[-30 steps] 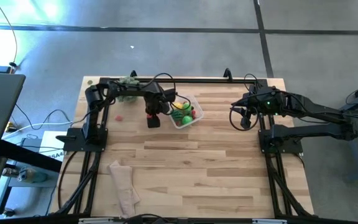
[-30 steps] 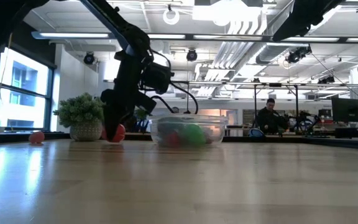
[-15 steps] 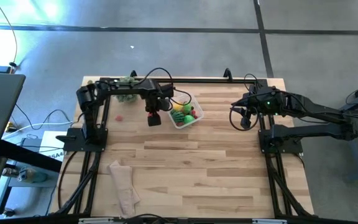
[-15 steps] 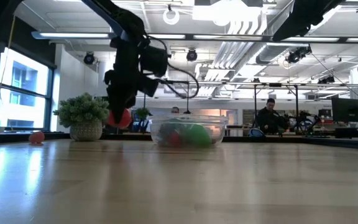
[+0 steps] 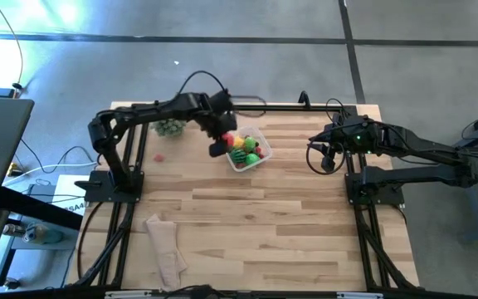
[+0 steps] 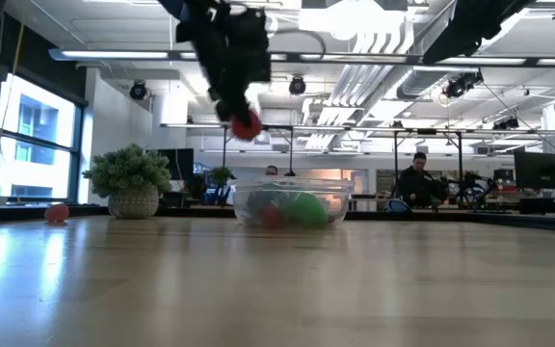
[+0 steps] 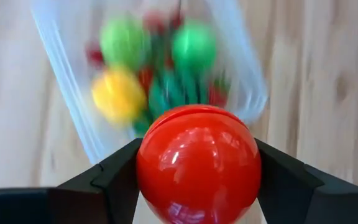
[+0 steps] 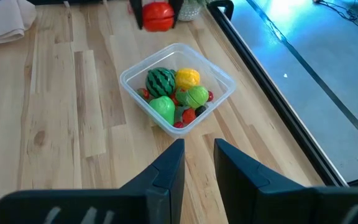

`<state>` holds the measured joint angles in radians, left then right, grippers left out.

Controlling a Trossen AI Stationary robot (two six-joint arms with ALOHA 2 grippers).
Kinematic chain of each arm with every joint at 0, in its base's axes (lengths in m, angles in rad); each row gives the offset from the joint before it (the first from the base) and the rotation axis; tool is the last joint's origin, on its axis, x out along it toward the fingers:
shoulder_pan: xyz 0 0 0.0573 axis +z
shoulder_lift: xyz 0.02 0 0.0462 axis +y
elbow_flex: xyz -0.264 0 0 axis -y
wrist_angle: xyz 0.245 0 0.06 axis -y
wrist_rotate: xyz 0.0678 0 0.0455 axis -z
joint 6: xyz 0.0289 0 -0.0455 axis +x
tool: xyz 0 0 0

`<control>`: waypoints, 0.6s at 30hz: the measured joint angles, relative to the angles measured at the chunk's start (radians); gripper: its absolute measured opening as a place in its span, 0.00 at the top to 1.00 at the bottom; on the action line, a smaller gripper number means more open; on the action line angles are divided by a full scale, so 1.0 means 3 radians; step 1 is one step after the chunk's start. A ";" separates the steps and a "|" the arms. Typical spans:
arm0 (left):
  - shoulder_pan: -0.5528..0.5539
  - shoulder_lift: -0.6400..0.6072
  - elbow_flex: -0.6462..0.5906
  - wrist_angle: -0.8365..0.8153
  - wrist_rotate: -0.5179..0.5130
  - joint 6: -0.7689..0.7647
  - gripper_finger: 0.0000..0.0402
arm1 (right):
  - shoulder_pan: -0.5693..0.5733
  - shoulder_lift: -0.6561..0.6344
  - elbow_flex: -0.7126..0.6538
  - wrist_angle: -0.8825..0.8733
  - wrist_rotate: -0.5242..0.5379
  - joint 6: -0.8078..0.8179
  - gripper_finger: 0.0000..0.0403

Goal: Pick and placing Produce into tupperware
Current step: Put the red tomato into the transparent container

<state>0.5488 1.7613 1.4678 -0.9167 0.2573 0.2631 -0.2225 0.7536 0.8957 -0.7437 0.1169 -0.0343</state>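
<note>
No writing or brand can be read anywhere on the things in front of me.

The wooden table (image 5: pixel 289 224) carries everything. My left gripper (image 5: pixel 217 148) hangs raised above it, at the nine o'clock edge of the clear plastic tub (image 5: pixel 260 136) in the high view. Its two fingers (image 7: pixel 114 177) are spread only as wide as the ball between them, pressing each side of a glossy red ball (image 7: pixel 197 163). In the low view that ball (image 6: pixel 247 124) sits well above the tub's rim (image 6: pixel 291 183), slightly to its nine o'clock side.

My right gripper (image 5: pixel 325 159) waits well apart at the tub's three o'clock, its fingers (image 8: pixel 163 180) parted a little with nothing between them.

The tub (image 8: pixel 229 81) holds a striped green watermelon ball (image 8: pixel 160 80), a yellow fruit (image 8: pixel 187 77), two plain green balls (image 8: pixel 162 106) and small red pieces (image 8: pixel 188 114).

A pale-green leafy potted plant (image 5: pixel 169 128) sits near the table's twelve o'clock edge, at about ten o'clock from the tub. One small red fruit (image 5: pixel 159 155) lies alone on the wood at the tub's nine o'clock. A beige cloth (image 5: pixel 165 246) lies near the table's seven o'clock corner.
</note>
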 joint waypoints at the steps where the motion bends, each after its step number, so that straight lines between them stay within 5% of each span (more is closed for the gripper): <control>1: 0.0001 -0.0004 0.0059 0.0089 0.0041 0.0017 0.40 | 0.0000 0.0000 0.0001 0.0000 0.0001 0.0000 0.81; 9: 0.0001 -0.0006 0.0348 0.1010 0.0290 0.0134 0.35 | 0.0000 -0.0001 0.0001 0.0000 0.0001 -0.0001 0.81; 18: -0.0031 0.0355 0.0347 0.1191 0.0315 0.0118 0.40 | 0.0000 0.0000 0.0001 -0.0001 0.0000 0.0000 0.81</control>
<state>0.5396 1.8678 1.5719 -0.5595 0.3518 0.2985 -0.2226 0.7536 0.8959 -0.7440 0.1170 -0.0342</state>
